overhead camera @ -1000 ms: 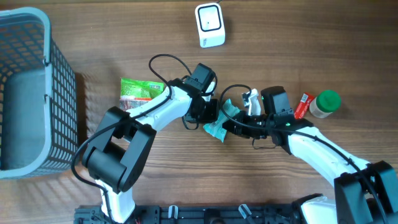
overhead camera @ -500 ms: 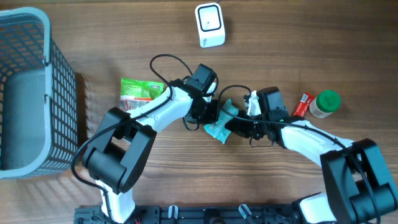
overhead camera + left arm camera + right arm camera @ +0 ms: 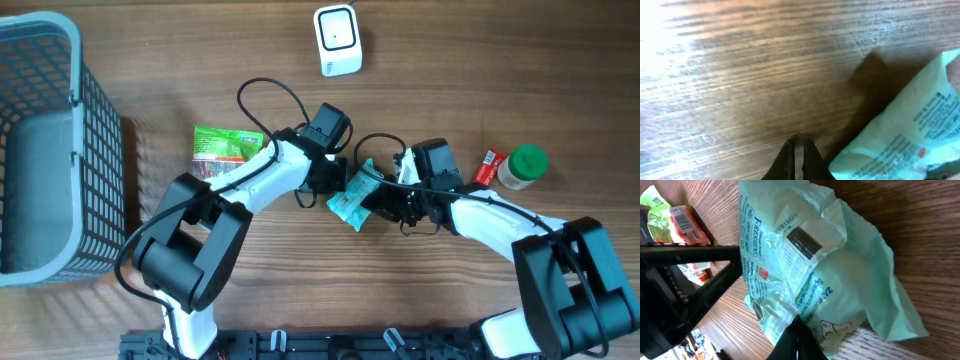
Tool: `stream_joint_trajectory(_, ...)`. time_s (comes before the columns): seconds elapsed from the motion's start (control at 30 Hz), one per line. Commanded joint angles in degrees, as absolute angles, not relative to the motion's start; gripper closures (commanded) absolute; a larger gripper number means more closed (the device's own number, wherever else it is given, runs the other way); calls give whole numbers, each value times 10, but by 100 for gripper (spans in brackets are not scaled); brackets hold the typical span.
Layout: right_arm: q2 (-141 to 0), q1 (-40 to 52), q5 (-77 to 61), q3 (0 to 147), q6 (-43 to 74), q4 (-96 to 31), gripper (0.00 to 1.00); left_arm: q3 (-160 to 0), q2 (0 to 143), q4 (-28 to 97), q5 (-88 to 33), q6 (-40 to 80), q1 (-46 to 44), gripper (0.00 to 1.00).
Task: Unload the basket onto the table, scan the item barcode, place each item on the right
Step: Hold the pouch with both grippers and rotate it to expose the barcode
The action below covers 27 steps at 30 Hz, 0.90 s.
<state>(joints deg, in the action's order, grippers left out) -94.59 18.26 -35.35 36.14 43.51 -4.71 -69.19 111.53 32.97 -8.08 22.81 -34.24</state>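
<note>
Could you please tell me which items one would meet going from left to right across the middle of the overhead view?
grey basket → green packet → teal pouch → red pack → green-lidded jar

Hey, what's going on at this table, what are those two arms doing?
Both arms meet at a mint-green packet in the middle of the table. The right gripper is shut on the packet's edge, and a dark printed label shows on it. The left gripper is shut on nothing, right beside the packet. The white scanner sits well apart, so the packet has not been brought to it yet.
</note>
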Motion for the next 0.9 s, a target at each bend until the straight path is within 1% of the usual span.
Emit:
stream_joint_trajectory(0.0, -973, 183, -304, 353, 441, -60, 96, -693, 1103, 338, -44, 208, -342, 96)
stream_joint_trajectory(0.2, -973, 183, -304, 352, 441, -60, 96, -720, 1058, 397, -48, 248, -339, 96)
stream_joint_trajectory(0.27, -973, 183, -304, 352, 441, -60, 96, -721, 1046, 414, -60, 276, -334, 92)
stream_joint_trajectory(0.37, -973, 183, -304, 352, 441, -60, 96, -721, 1041, 425, -173, 274, -317, 88)
stream_joint_trajectory(0.43, -973, 183, -304, 352, 441, -58, 96, -720, 1045, 428, -244, 272, -307, 90)
stream_joint_trajectory(0.5, -973, 183, -304, 352, 441, -58, 96, -719, 1048, 427, -272, 272, -306, 94)
stream_joint_trajectory(0.53, -973, 183, -304, 352, 441, -58, 96, -718, 1050, 426, -277, 272, -307, 96)
stream_joint_trajectory(0.77, -973, 183, -304, 353, 440, -57, 96, -686, 1072, 392, -278, 275, -322, 96)
stream_joint_trajectory(0.87, -973, 183, -304, 352, 439, -57, 96, -670, 1091, 369, -280, 296, -322, 96)
